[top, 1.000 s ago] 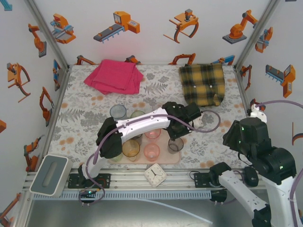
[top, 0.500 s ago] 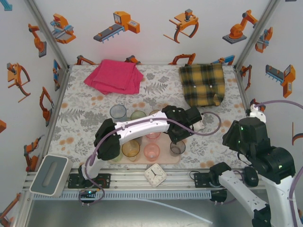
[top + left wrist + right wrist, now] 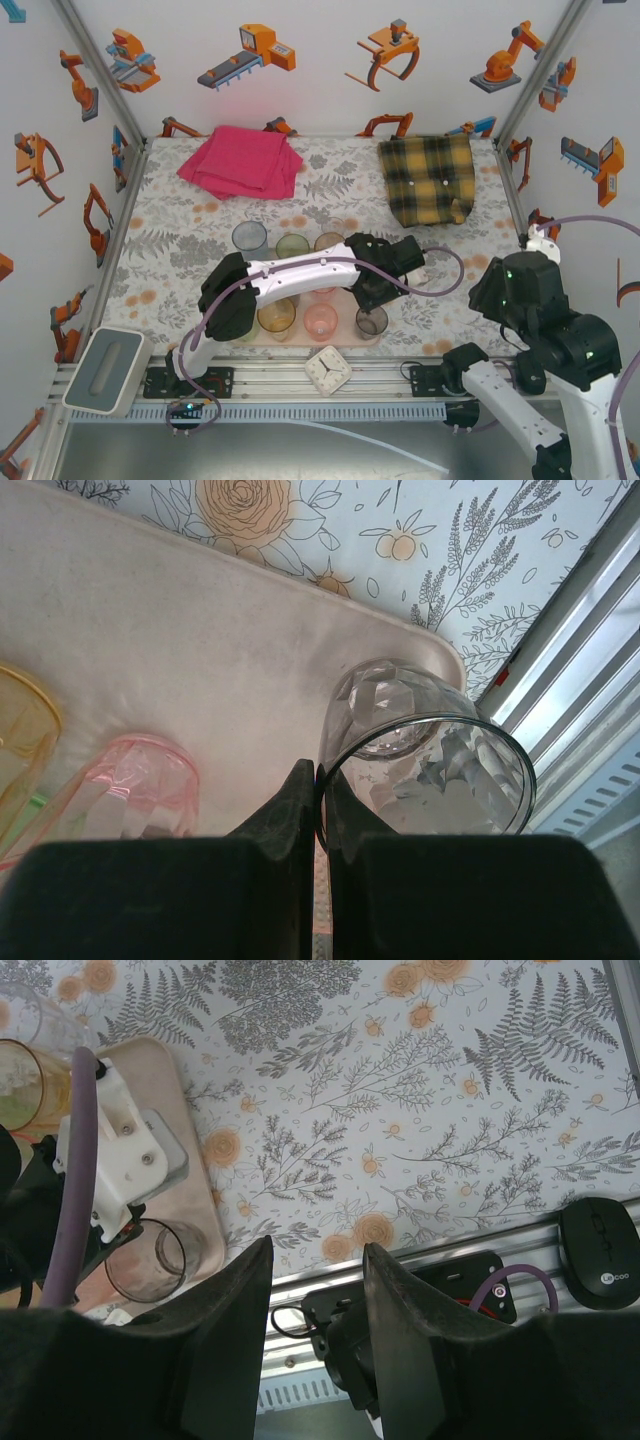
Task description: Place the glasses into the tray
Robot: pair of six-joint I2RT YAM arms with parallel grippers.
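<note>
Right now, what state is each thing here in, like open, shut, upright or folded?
Pale-pink rectangular tray, flat, partly filled.
Left gripper, shut on the rim of the smoky grey glass tumbler.
That tumbler, upright at the tray's corner.
Right gripper, open, empty.
Pink glass tumbler, upright on the tray.
Magenta cloth, folded.
Yellow plaid cloth, folded.

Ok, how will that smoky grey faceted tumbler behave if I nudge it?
The smoky grey faceted tumbler looks thin-walled and transparent, so it is probably light and breakable. The left gripper pinches only one rim wall, so it may pivot or slip. It is close to the corner rim of the pale-pink tray; a push could tip it there.
</note>
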